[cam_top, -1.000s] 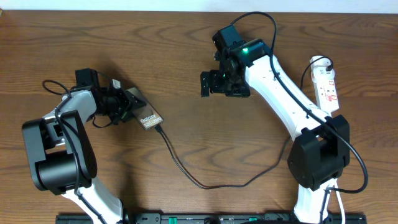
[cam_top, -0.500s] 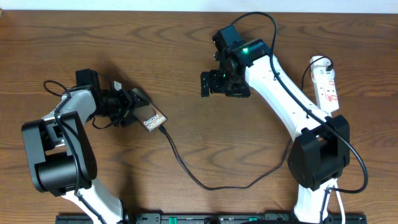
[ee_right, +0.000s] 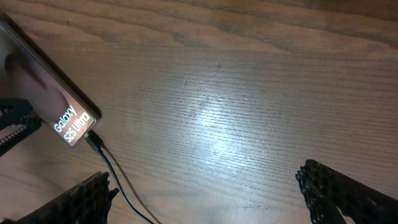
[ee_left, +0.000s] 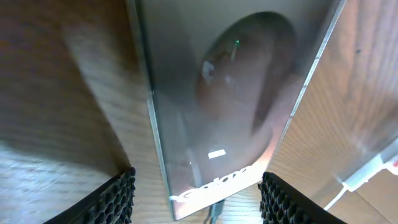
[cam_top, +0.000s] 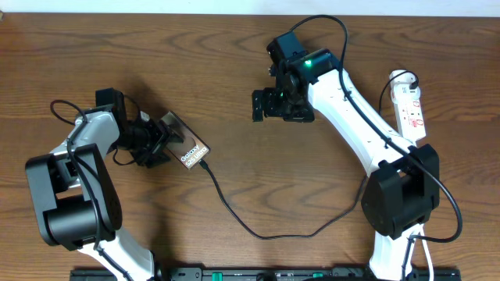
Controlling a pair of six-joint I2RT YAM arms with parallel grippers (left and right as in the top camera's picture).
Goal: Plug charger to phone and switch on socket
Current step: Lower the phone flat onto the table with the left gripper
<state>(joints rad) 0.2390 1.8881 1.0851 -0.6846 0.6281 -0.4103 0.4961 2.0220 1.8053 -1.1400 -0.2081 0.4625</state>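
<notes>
The phone point(cam_top: 187, 148) lies flat on the wooden table at the left, its "Galaxy S25 Ultra" end pointing to the lower right. The charger point(cam_top: 258, 230), a thin black cable, has its connector tip at the phone's lettered end and curves across the front of the table. My left gripper point(cam_top: 158, 143) is open, its fingers either side of the phone point(ee_left: 230, 112) with gaps showing. My right gripper point(cam_top: 269, 105) is open and empty above bare table at the centre; its view shows the phone point(ee_right: 56, 106) and the charger point(ee_right: 115, 174) at left. The socket point(cam_top: 412, 105) lies at the far right.
The charger's loop runs from the phone toward my right arm's base point(cam_top: 398, 203). The white power strip sits beside my right arm's forearm near the table's right edge. Black robot cables arch over both arms.
My left gripper has opened wider and shifted a little, still around the phone. The phone has turned slightly and shifted toward the lower right. The right arm has not moved.
</notes>
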